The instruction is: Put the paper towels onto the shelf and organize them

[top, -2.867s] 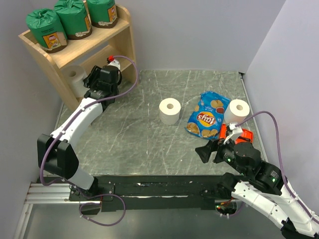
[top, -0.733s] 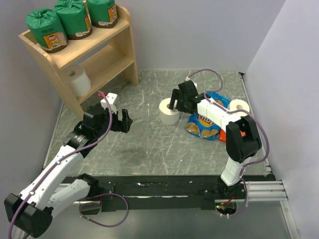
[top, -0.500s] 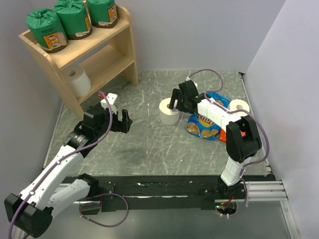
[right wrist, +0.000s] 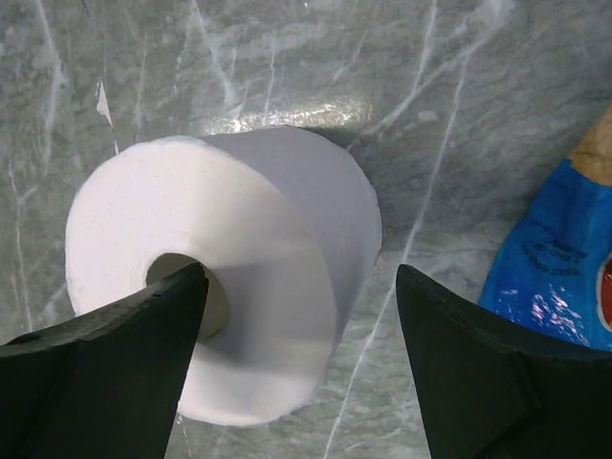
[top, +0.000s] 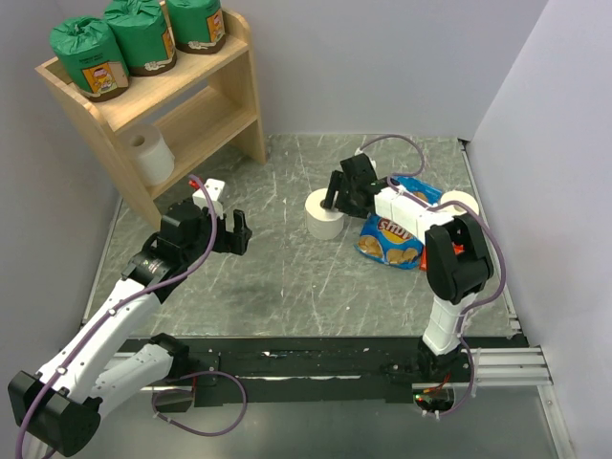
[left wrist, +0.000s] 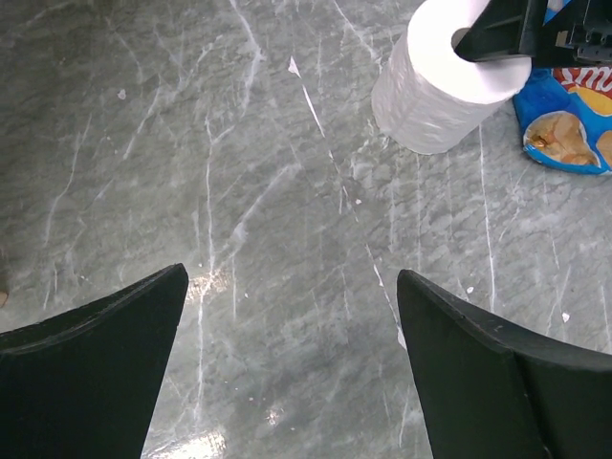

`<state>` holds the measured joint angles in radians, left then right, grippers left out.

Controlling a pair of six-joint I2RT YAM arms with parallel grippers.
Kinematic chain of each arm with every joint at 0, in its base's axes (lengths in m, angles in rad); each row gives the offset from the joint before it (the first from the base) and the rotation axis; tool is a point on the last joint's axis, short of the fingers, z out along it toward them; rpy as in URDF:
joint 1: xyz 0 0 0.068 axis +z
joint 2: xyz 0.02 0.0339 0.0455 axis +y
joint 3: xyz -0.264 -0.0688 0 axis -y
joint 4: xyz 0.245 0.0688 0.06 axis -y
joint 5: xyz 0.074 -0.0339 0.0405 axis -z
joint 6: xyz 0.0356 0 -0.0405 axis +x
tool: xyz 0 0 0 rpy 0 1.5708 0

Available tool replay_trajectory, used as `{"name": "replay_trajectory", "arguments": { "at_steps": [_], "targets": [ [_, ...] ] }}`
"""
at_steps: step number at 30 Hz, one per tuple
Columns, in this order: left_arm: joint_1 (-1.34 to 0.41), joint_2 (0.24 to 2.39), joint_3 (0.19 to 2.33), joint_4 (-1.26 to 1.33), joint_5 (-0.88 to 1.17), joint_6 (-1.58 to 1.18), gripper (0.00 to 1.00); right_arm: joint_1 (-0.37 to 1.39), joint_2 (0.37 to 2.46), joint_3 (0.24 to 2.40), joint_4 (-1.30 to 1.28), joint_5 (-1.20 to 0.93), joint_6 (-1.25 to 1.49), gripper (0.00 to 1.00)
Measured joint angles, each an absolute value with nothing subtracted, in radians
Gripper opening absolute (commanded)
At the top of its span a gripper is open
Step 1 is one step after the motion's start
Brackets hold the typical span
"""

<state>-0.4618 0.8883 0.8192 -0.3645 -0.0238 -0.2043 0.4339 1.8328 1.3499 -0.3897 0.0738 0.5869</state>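
Note:
The wooden shelf (top: 225, 120) stands at the far left, with three green-wrapped paper towels (top: 139, 38) on its top tier and one white roll (top: 150, 153) on the lower tier. Another white roll (top: 321, 215) (left wrist: 430, 96) (right wrist: 258, 239) stands upright mid-table. My right gripper (top: 337, 199) (right wrist: 301, 273) is open over it, one finger above the hollow core and the other outside the wall, a gap showing. A third white roll (top: 463, 202) sits far right, partly behind the right arm. My left gripper (top: 239, 234) (left wrist: 292, 277) is open and empty above bare table.
A blue snack bag (top: 390, 235) (left wrist: 564, 124) (right wrist: 555, 268) lies just right of the middle roll, under the right arm. A sliver of a red packet (top: 459, 251) shows beside the arm. Grey walls close in the table on the left, back and right.
The left arm has drawn back from the shelf's lower tier to mid-left and now holds still. The right arm has reached out to the middle roll, and its jaws have narrowed around the roll's wall.

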Motion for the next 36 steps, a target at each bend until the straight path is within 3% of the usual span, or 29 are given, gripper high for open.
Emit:
{"name": "replay_trajectory", "arguments": {
  "at_steps": [6, 12, 17, 19, 24, 32, 36],
  "targets": [
    [-0.462, 0.888, 0.819, -0.364, -0.03, -0.204, 0.99, 0.44, 1.831, 1.331, -0.344, 0.058, 0.589, 0.53],
    [-0.462, 0.886, 0.819, -0.364, -0.051, -0.204, 0.99, 0.506, 1.82, 1.322, -0.344, 0.08, 0.57, 0.47],
    [-0.462, 0.878, 0.819, -0.363, -0.058, -0.203, 0.98, 0.669, 1.818, 1.324, -0.352, 0.088, 0.568, 0.47],
    [-0.462, 0.879, 0.819, -0.363, -0.059, -0.201, 0.98, 0.721, 1.818, 1.324, -0.352, 0.084, 0.572, 0.49],
    [-0.463, 0.879, 0.819, -0.362, -0.06, -0.199, 0.97, 0.813, 1.819, 1.324, -0.36, 0.086, 0.586, 0.66],
    [-0.495, 0.854, 0.819, -0.352, -0.061, -0.19, 0.93, 0.822, 1.763, 1.306, -0.404, 0.102, 0.579, 0.87],
    [-0.525, 0.871, 0.821, -0.349, -0.071, -0.183, 0.93, 0.822, 1.641, 1.279, -0.436, 0.094, 0.567, 0.89]
  ]
}}
